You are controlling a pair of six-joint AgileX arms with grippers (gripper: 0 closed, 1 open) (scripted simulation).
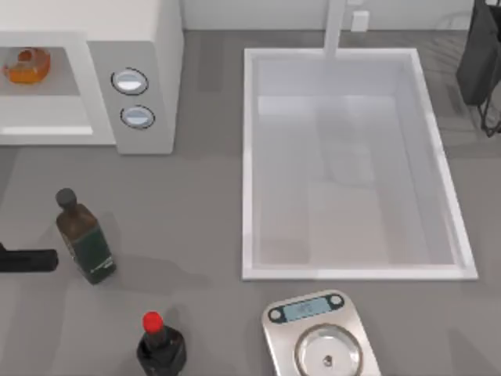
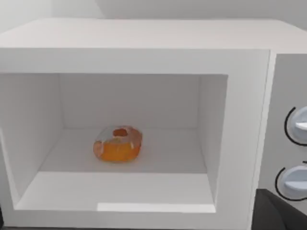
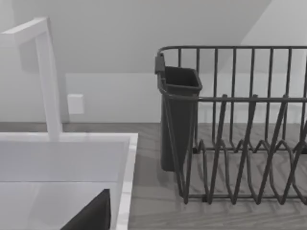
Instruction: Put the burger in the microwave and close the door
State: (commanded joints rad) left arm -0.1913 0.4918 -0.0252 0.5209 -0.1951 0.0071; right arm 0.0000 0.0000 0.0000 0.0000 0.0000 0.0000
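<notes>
Since the burger (image 2: 117, 144) already lies on the floor of the microwave (image 1: 160, 47) cavity, toward the back, the loading half of the job looks done and only the door is left to swing shut. The left arm (image 1: 27, 259) reaches in low at the table's left edge, beside a dark green bottle (image 1: 84, 237), its wrist camera facing squarely into the open cavity (probably backed off to clear the opening); whether its pincer is spread or pressed together I cannot tell. The right arm (image 1: 479, 59) sits parked at the far right by the sink (image 1: 352, 272) and dish rack (image 3: 240, 143).
</notes>
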